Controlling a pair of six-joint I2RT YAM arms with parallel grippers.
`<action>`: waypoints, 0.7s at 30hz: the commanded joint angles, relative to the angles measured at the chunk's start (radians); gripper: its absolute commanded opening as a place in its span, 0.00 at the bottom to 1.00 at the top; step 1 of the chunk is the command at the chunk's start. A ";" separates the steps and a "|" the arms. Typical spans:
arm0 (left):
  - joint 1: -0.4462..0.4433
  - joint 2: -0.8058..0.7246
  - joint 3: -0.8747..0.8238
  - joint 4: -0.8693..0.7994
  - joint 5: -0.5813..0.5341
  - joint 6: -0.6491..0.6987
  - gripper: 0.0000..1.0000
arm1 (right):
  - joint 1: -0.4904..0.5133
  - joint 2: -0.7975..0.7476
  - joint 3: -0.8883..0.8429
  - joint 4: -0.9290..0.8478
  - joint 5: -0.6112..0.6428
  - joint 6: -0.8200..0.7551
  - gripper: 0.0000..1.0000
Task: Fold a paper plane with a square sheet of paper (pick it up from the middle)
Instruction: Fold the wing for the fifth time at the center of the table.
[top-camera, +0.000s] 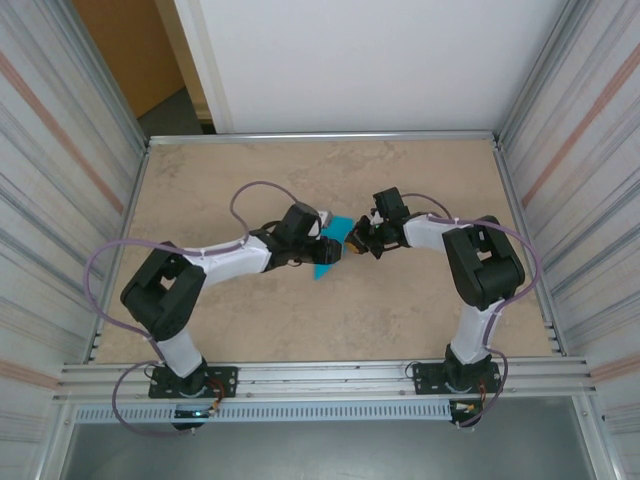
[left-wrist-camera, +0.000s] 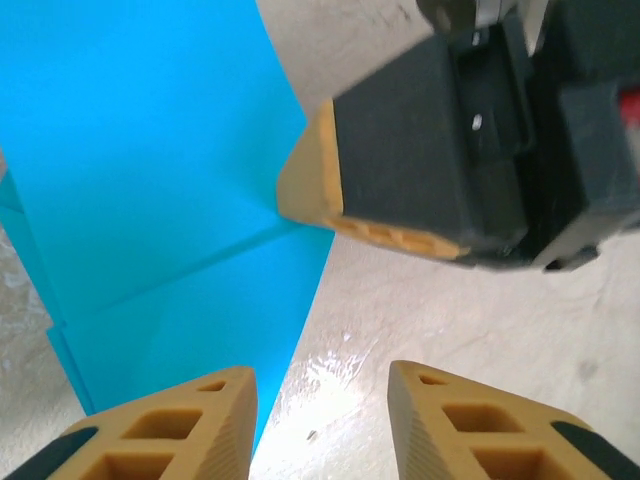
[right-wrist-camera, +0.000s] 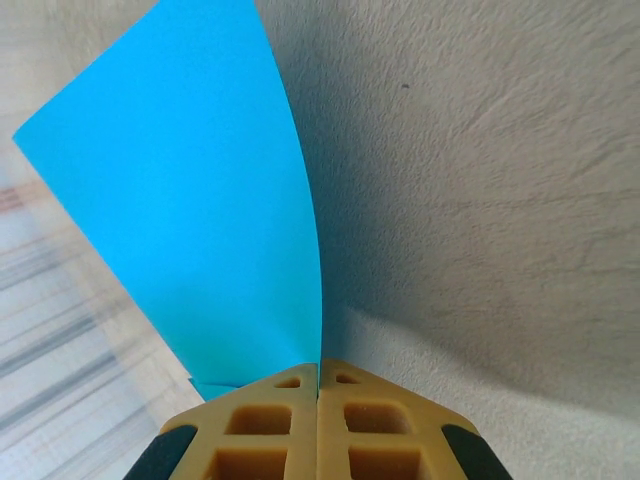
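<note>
right end effector (right-wrist-camera: 319, 372) pinched shut on paper (right-wrist-camera: 190, 210) edge, bottom centre; left end effector (left-wrist-camera: 318, 380) partly open. paper looks light, floppy, slippery; likely best gripped near crease (left-wrist-camera: 200, 262).

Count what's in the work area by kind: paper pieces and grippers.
teal paper sheet: 1
grippers: 2 (left gripper open, right gripper pinching the sheet's edge)
total: 3

No writing, label, brand, number or sign can be read on anything in view.
</note>
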 joint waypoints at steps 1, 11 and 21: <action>-0.007 -0.008 -0.025 -0.046 -0.096 0.151 0.41 | 0.010 -0.039 0.007 -0.036 0.017 0.054 0.00; -0.083 0.049 -0.015 0.011 -0.250 0.354 0.49 | 0.011 -0.029 0.027 -0.050 -0.008 0.086 0.00; -0.134 0.104 -0.030 0.079 -0.398 0.487 0.52 | 0.001 -0.042 0.038 -0.065 -0.033 0.090 0.00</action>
